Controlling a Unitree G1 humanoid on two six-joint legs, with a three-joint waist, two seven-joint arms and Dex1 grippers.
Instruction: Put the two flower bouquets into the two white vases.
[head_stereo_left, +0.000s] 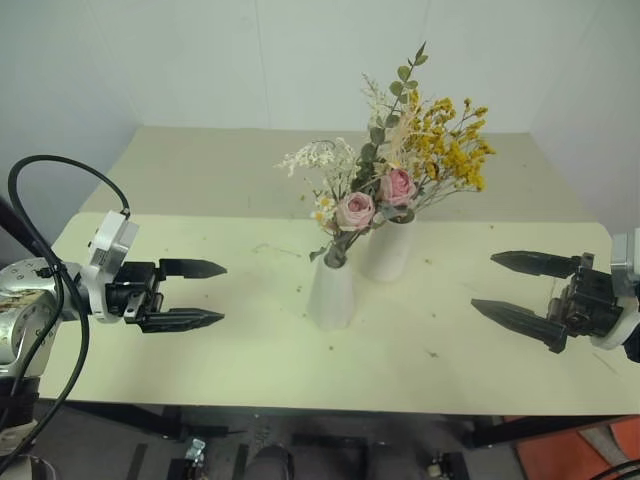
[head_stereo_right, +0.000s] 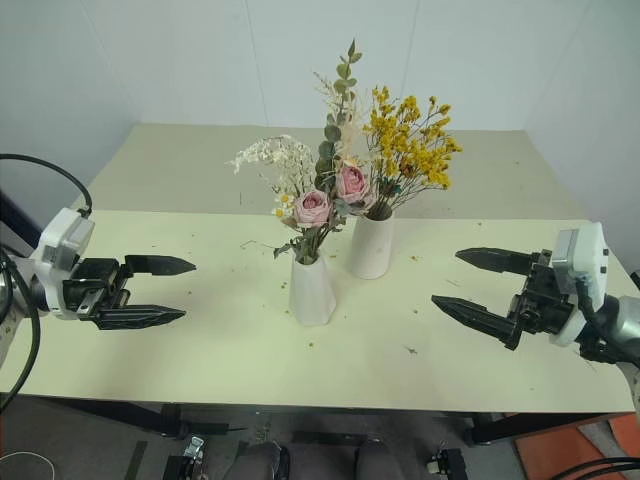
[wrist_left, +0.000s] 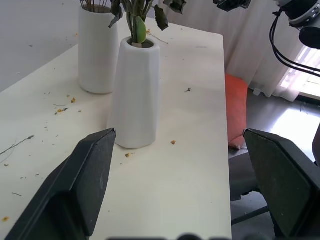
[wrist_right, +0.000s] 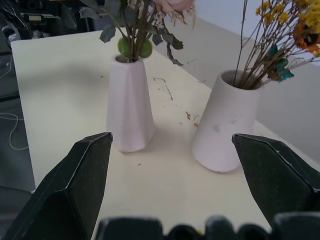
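Both hands, left (head_stereo_left: 205, 293) and right (head_stereo_left: 510, 285), hover spread and empty over the surface (head_stereo_left: 150, 340), as the top-heavy roses (head_stereo_left: 372, 200) fill the slim vase (head_stereo_left: 331, 292) and brittle yellow flowers (head_stereo_left: 450, 150) the wide vase (head_stereo_left: 388, 250) behind, safest gripped by the stems.

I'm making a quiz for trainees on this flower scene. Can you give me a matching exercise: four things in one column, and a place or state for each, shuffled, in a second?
Things:
1. rose bouquet
2. yellow bouquet
3. left gripper
4. scattered flower bits

Places or states:
A. standing in the wider vase
B. lying on the table
C. standing in the slimmer vase
D. open, holding nothing

Pairs: 1-C, 2-A, 3-D, 4-B
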